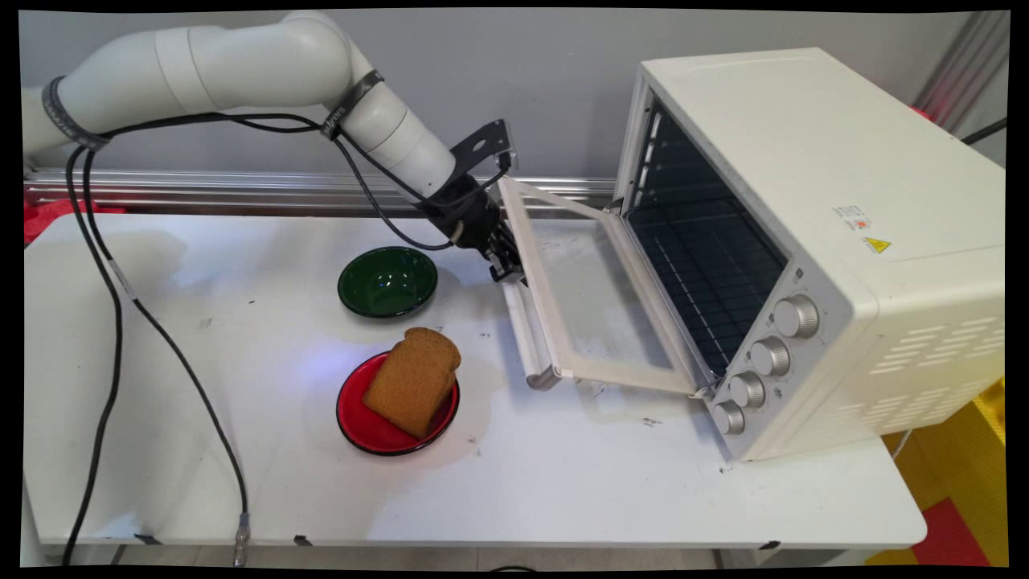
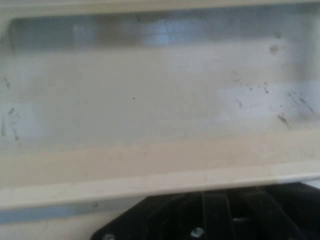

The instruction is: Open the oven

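A cream toaster oven (image 1: 812,169) stands at the right of the table with its door (image 1: 595,297) swung down and open, the glass facing up. My gripper (image 1: 508,269) is at the door's far left edge, right by the far end of the door's handle bar (image 1: 526,338). In the hand view the door's cream frame (image 2: 150,167) and scuffed glass (image 2: 150,90) fill the picture just past the black linkage (image 2: 215,217). I do not grip the handle. Inside the oven a wire rack (image 1: 707,273) shows.
A dark green bowl (image 1: 387,281) sits left of the gripper. Nearer the front, a red plate (image 1: 362,422) carries a slice of brown bread (image 1: 414,379) leaning on its rim. Black cables (image 1: 112,322) hang from the arm over the table's left side.
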You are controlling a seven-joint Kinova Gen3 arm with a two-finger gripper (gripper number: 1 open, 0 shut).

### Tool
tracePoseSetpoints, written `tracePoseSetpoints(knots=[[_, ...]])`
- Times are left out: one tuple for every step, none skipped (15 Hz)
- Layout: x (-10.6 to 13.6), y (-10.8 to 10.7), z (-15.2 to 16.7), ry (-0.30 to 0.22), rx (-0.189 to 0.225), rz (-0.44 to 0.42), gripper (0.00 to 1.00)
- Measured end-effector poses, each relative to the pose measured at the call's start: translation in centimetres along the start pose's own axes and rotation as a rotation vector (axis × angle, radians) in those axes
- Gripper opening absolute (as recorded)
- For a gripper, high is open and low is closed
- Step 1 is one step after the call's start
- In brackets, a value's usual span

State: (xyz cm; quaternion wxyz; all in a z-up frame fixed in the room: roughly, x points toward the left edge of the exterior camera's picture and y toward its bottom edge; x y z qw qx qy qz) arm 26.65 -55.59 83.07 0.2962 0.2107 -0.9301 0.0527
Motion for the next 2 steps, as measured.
tracePoseSetpoints(knots=[[-0.22, 0.03, -0.05, 0.0, -0.001, -0.002, 0.0], [-0.43, 0.06, -0.15, 0.0, -0.002, -0.004, 0.0]])
